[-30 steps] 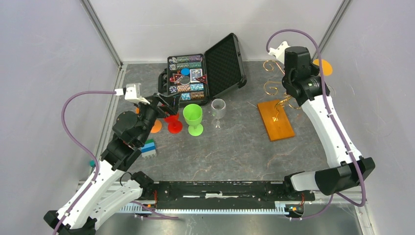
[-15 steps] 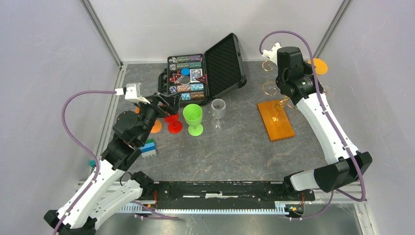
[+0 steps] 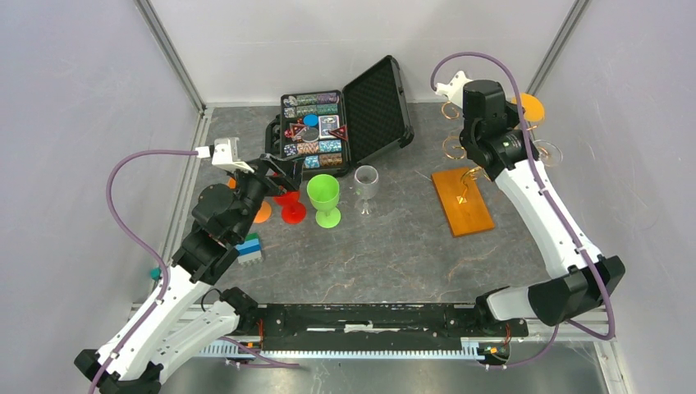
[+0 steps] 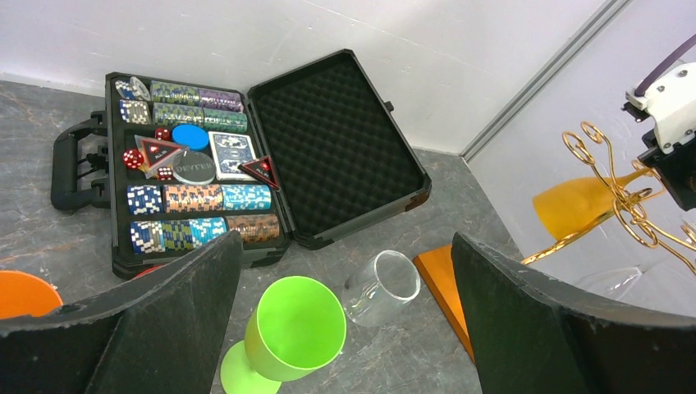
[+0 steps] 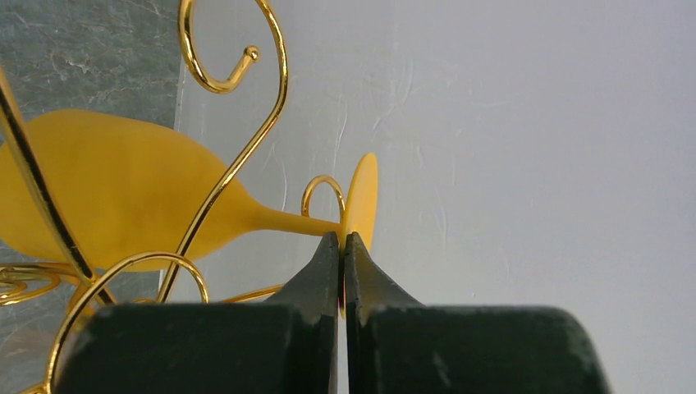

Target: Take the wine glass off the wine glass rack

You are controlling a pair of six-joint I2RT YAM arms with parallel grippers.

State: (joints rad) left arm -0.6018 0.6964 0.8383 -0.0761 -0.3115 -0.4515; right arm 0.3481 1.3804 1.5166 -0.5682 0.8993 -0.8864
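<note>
right tool (image 5: 341, 240) pinched on the wine glass (image 5: 123, 197) foot, arm stretched over the rack (image 3: 462, 205); left tool (image 4: 346, 246) open

The counter (image 3: 394, 254) is a dark grey slab with a stone pattern. At its far side a black case (image 3: 373, 103) lies open. Its tray is full of poker chips, cards and dice, and its foam-lined lid leans back to the right. Just in front stand a red glass (image 3: 292, 215), partly hidden, a green goblet (image 3: 323, 195) and a clear glass (image 3: 366, 182). An orange round thing (image 3: 263, 215) sits left of the red glass. Nearer lies a small blue-and-green block stack (image 3: 249, 249). Well to the right, the wine glass rack (image 3: 462, 201) stands on its flat orange-brown base.
</note>
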